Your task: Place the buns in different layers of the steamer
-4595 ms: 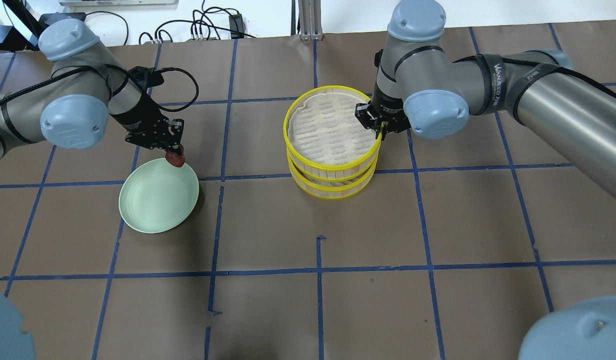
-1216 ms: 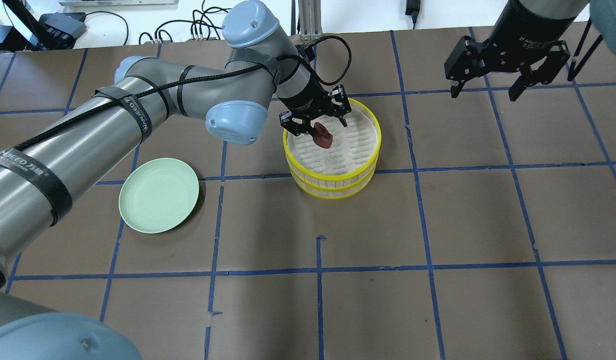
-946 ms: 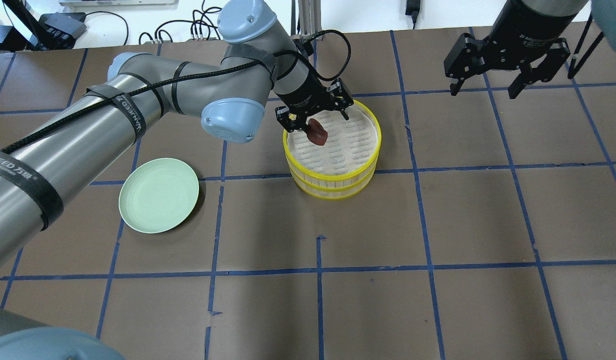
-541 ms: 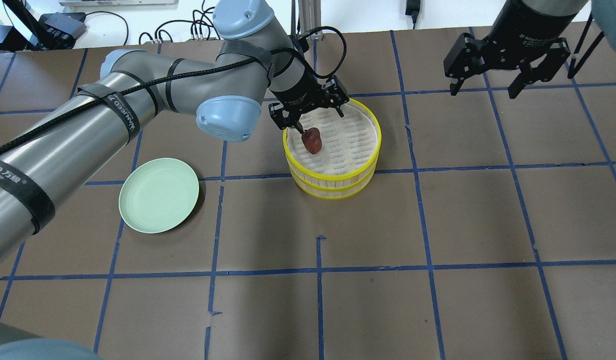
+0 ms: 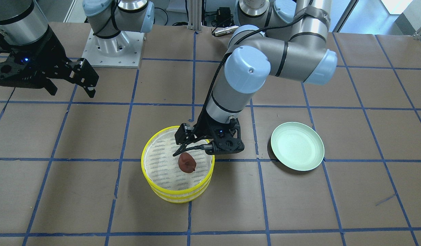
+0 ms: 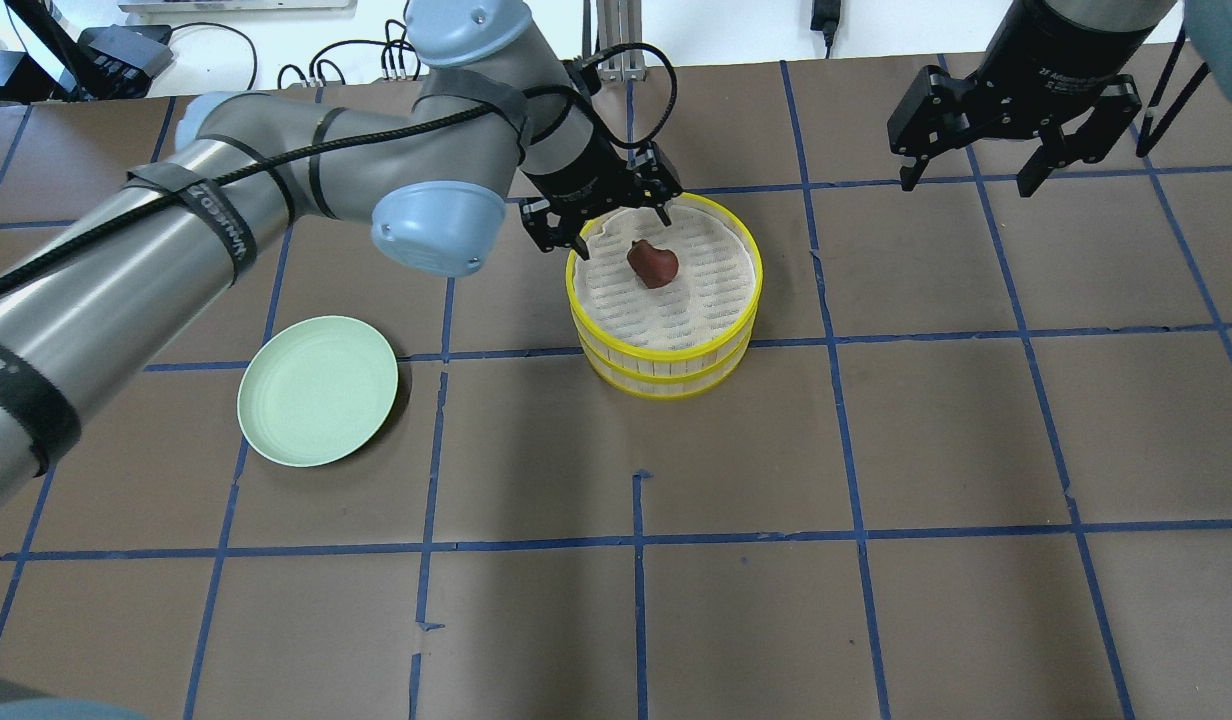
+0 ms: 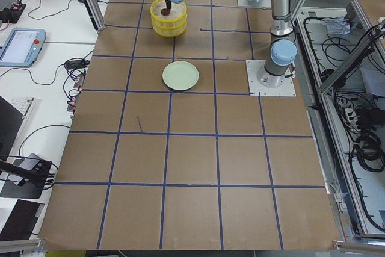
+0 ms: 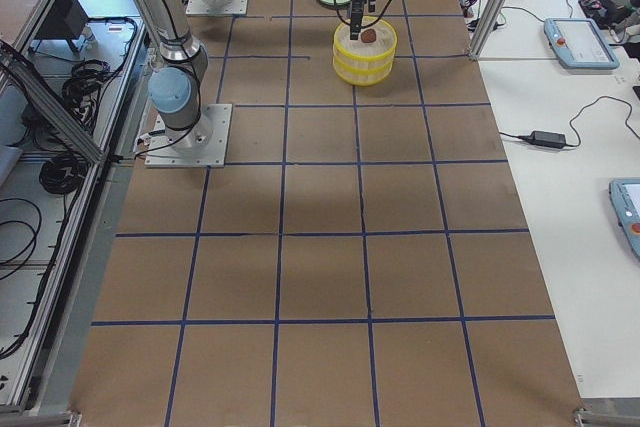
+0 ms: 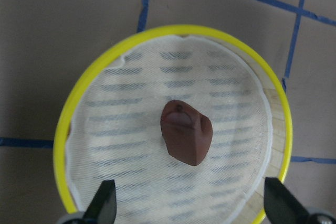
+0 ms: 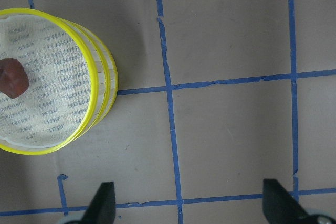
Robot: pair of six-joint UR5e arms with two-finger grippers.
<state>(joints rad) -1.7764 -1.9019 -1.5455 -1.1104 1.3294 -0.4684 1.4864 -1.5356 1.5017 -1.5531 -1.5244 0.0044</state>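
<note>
Left claw [image 6: 608,230]: we found it spread wide and holding nothing, hanging over the steamer stack.
Reddish-brown bun [image 6: 653,265]: it lay on the mesh liner of the top layer [image 6: 664,349], near the middle. It sat below the claw, touching neither finger. In the left wrist view we saw it centred between the two fingertips [image 9: 105,199].
Lower layer [image 6: 666,378]: it was stacked directly under the top one; we could not see inside it.
Right claw [image 6: 966,185]: it was wide open and empty, raised well apart from the stack at the far right.
Green plate [image 6: 316,390]: it rested on the surface [image 6: 876,450], well to the left of the stack.
</note>
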